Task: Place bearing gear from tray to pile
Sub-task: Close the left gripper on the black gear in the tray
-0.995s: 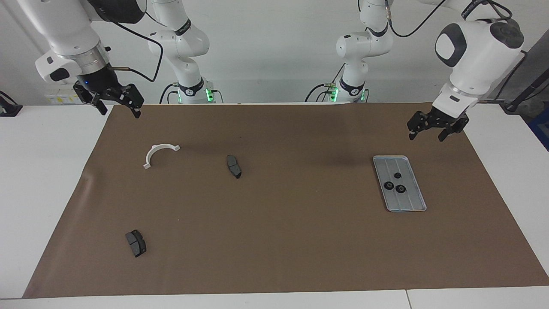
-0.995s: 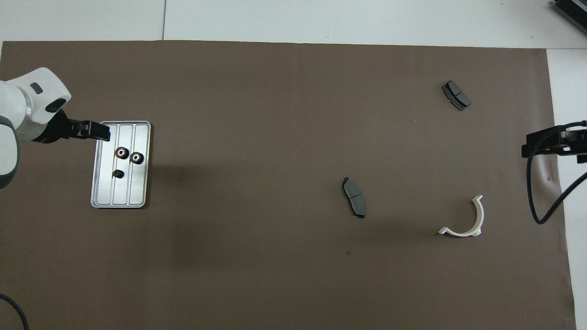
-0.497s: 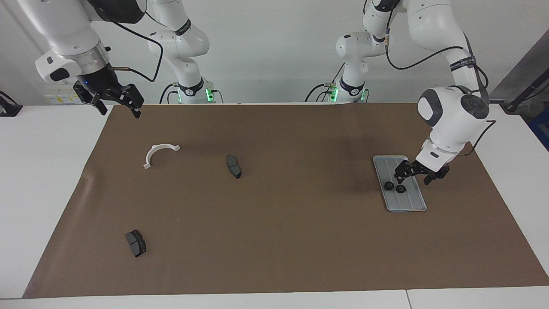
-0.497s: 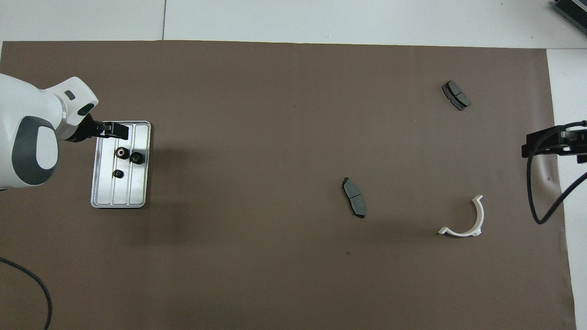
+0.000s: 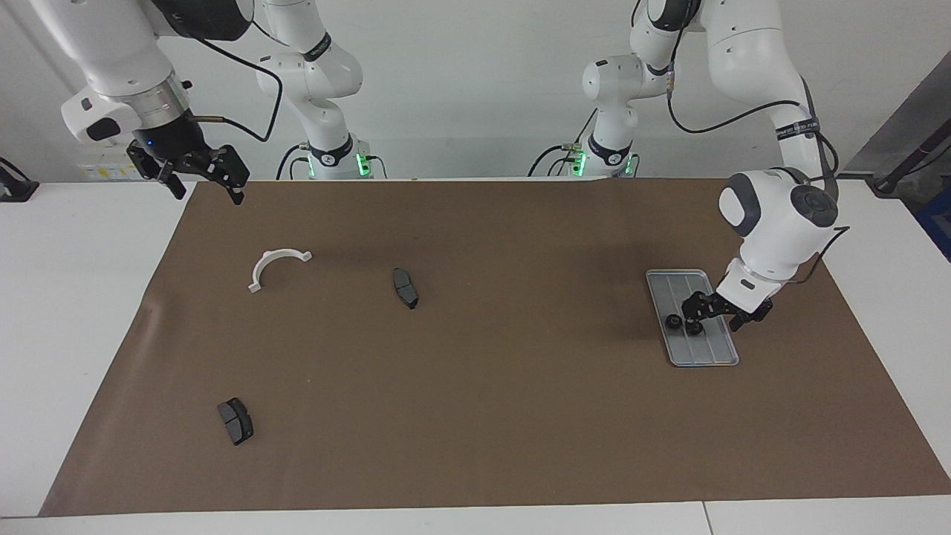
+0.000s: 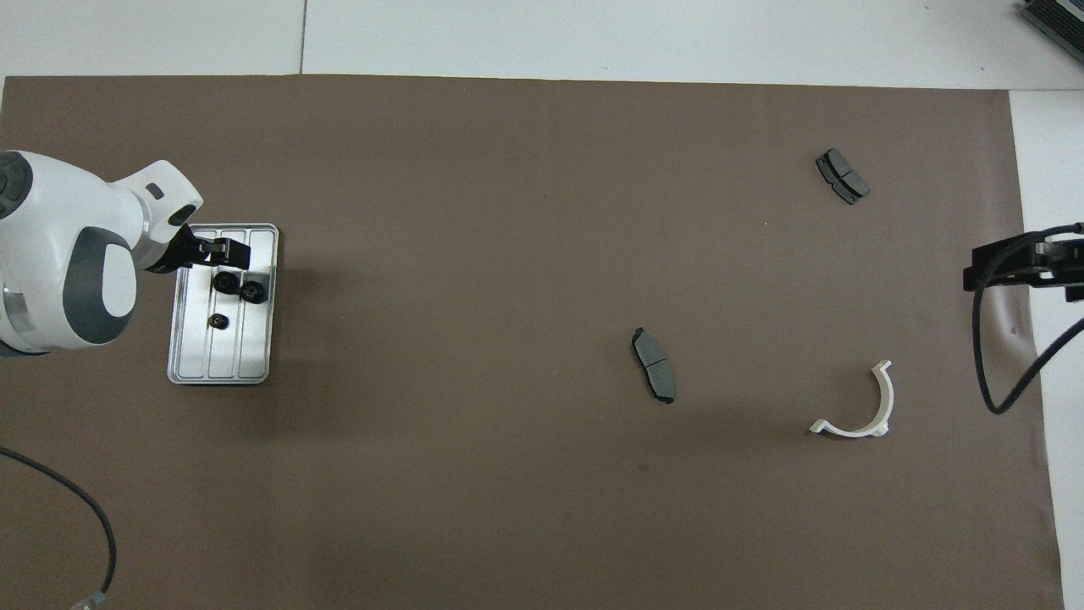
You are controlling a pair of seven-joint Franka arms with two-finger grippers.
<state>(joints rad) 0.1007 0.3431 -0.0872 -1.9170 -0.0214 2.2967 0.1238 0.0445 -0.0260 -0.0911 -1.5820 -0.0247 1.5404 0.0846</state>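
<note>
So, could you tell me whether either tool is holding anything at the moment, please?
Nothing is clearly held. The left tool is down among the gears in the tray; a grip cannot be told. The right tool waits, open.

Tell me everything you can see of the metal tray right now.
The tray is a flat silver-grey rectangle with rounded corners, a low raised rim and lengthwise ridges; it looks like metal. It lies flat on the brown mat toward the left arm's end of the table. Three small dark gears sit in it, around the middle. The left hand is low over them; contact with the tray cannot be told.
</note>
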